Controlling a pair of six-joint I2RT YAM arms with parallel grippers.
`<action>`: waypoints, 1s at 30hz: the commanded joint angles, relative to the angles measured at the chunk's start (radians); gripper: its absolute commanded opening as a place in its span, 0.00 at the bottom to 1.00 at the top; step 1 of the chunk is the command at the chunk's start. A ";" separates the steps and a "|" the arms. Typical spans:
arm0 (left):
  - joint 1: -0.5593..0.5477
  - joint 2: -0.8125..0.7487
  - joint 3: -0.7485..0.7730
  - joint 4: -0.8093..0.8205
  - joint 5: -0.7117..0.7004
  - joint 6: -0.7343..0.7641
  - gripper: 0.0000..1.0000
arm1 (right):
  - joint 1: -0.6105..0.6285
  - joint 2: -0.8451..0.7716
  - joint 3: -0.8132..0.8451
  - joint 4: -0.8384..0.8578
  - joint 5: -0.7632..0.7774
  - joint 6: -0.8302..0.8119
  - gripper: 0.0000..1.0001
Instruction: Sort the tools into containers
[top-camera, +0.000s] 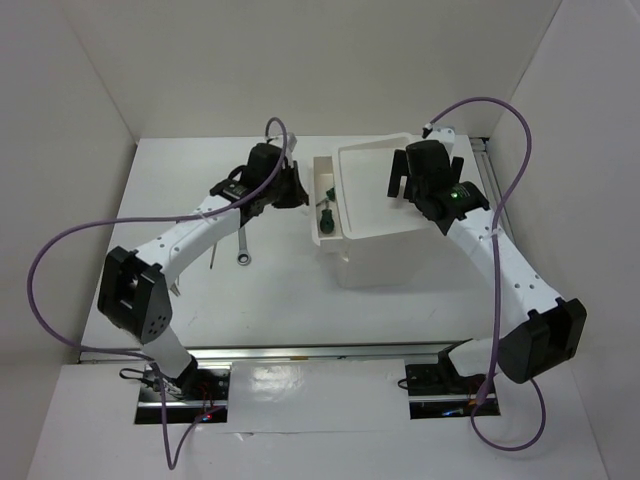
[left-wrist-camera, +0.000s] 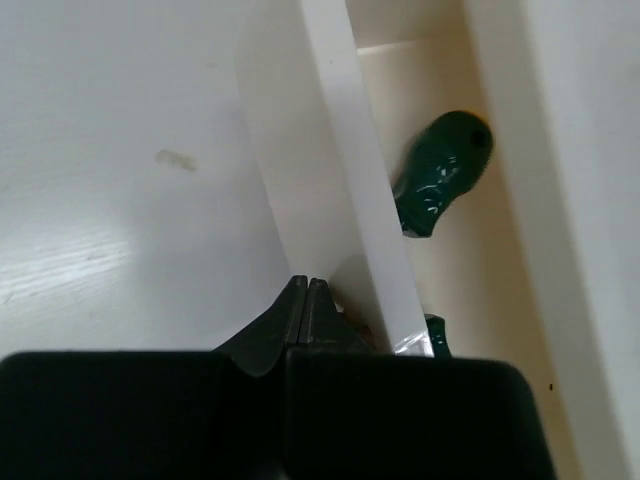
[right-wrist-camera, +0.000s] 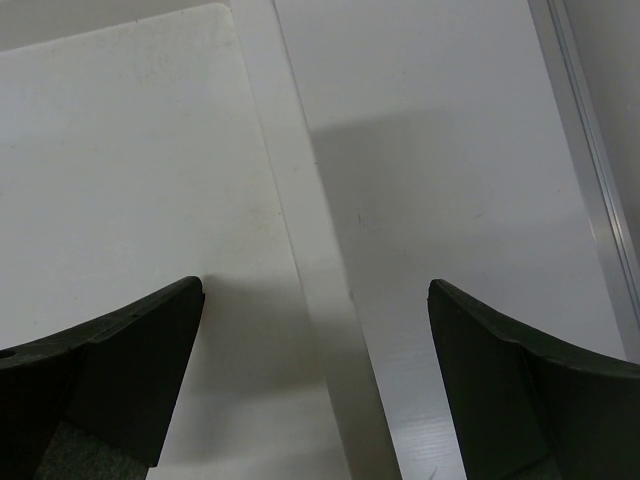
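Top external view first: the white box unit (top-camera: 385, 258) sits right of centre on the table (top-camera: 280, 310), and one drawer (top-camera: 316, 205) stands pulled out on its left side. Inside that drawer lies a green-handled screwdriver (top-camera: 324, 216), so that tool is in a container. Out on the bare table, left of the box and well clear of it, a silver wrench (top-camera: 243, 250) lies partly under the left arm's forearm.

Over to the left gripper (top-camera: 293, 190): it's right up against the outer face of the drawer. The left wrist view shows the left gripper (left-wrist-camera: 307, 292) with both black fingers pressed flat together, no gap, and nothing visible pinched between them. The tips sit just beside the drawer's white front panel (left-wrist-camera: 330, 170); whether they touch it, I cannot tell. Beyond that panel the dark green handle (left-wrist-camera: 440, 180) rests on the drawer floor, leaning toward the far wall. A second scrap of dark green peeks out lower down, too hidden to name.

Now the right gripper (top-camera: 425, 172): it hovers over the rimmed top tray (top-camera: 365, 150). Right wrist view confirms the right gripper (right-wrist-camera: 316, 288) has its fingers spread wide, holding nothing, straddling the tray's edge with table beyond.
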 joint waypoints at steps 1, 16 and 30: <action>-0.058 0.077 0.123 0.131 0.160 0.036 0.00 | -0.004 -0.017 -0.042 -0.058 -0.026 -0.044 1.00; -0.086 0.029 0.022 0.043 -0.109 -0.197 0.43 | 0.005 -0.006 -0.022 -0.081 0.045 0.006 1.00; 0.095 0.157 -0.802 1.587 0.394 -0.861 0.78 | 0.005 -0.006 -0.042 -0.062 0.045 0.006 1.00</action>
